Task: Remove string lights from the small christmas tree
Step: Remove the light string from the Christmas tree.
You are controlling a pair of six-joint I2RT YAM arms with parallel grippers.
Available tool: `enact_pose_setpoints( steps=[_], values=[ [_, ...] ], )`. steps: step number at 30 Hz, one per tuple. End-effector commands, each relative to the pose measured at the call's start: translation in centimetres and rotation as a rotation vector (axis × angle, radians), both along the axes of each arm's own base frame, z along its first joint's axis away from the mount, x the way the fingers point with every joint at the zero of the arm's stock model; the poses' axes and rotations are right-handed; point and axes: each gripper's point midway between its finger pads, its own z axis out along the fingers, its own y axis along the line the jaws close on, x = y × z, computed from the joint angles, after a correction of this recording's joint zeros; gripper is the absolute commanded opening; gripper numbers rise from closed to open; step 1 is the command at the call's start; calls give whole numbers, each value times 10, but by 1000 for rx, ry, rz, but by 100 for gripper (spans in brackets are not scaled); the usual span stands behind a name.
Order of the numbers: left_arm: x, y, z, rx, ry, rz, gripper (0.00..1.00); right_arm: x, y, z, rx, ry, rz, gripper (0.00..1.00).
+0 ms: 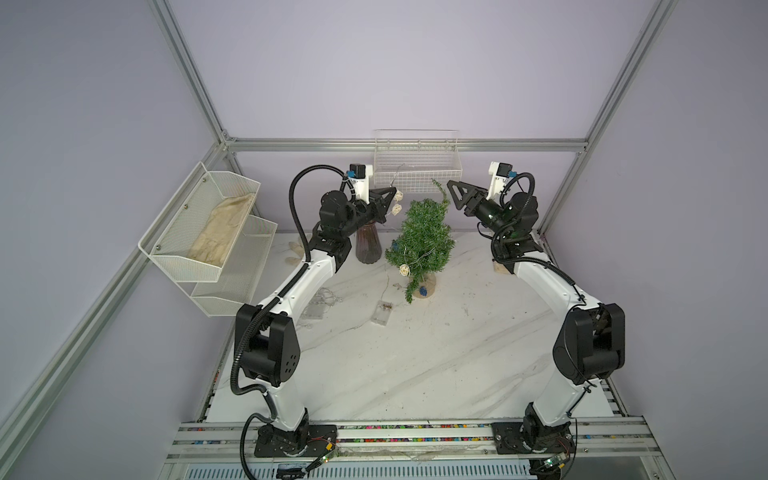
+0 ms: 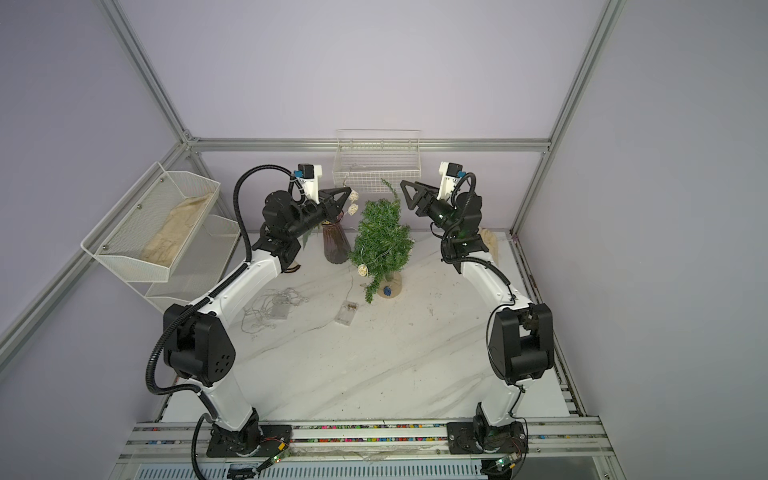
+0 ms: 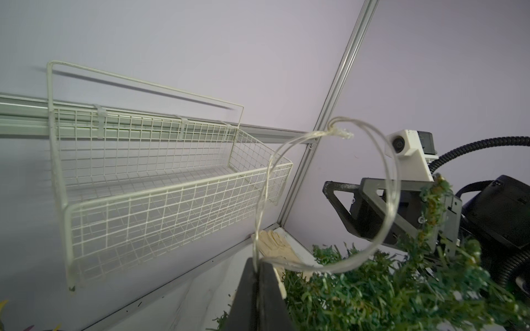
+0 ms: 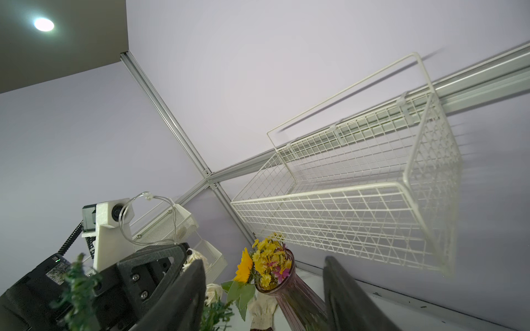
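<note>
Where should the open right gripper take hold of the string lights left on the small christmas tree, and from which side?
Probably the cream woven ball hanging low on the small christmas tree, approached from the robot's side: it dangles outside the needles and is bulkier than the thin wire.

The desk [image 1: 436, 353] looks like smooth white stone with grey streaks, and the wire basket [image 1: 415, 183] is thin white-painted metal. The small christmas tree [image 1: 424, 237] has rough green plastic needles, and the string lights [image 3: 338, 132] are clear shiny wire with cream woven balls and a see-through plastic battery box [image 1: 382, 311]. The vase [image 4: 295, 301] is dark, shiny, ribbed glass, and the left pincer [image 3: 256, 266] is dull black plastic.
</note>
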Motion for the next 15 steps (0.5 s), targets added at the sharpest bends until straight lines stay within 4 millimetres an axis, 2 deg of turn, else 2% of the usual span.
enact_pose_setpoints(
  steps=[1,6,12,15],
  values=[
    [-33,-4,32,-40,-85,-21,0,2,9,4,13,-17,55,63],
    [-50,6,31,-40,-87,33,0,4,1,4,10,2,23,63],
    [-82,34,33,-19,-90,142,0,6,-30,-5,15,107,-98,66],
    [-103,44,43,4,-115,175,0,1,-37,-13,8,151,-121,67]
  ],
)
